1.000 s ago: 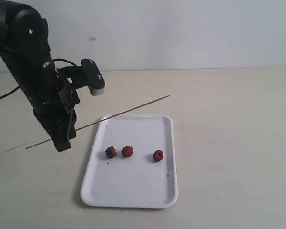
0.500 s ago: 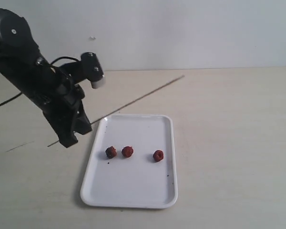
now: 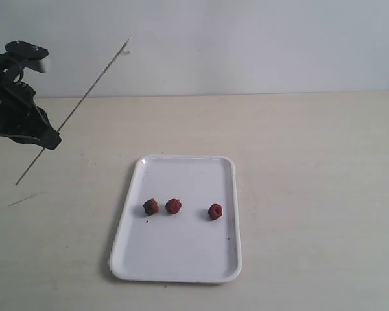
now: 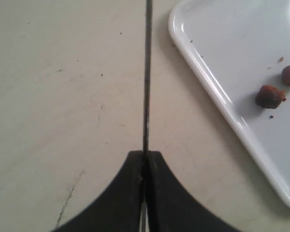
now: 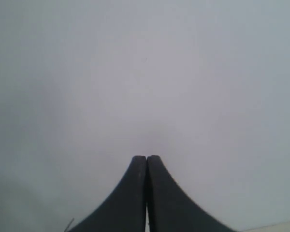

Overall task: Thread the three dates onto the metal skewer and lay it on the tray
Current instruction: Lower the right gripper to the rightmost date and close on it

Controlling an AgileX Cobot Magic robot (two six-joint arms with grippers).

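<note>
Threading not yet begun: at upper left the black left gripper (image 3: 49, 142) pinches the thin grey metal skewer (image 3: 84, 97), the right gripper (image 5: 146, 157) has its jaws pressed together, and the next move should be spearing the three wrinkled red-brown dates (image 3: 174, 206)

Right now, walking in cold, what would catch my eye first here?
A thin metal skewer slants up steeply at the far left, pinched in the black left gripper. In the middle of the table lies a white tray with three dates in a loose row, none threaded yet.
</note>
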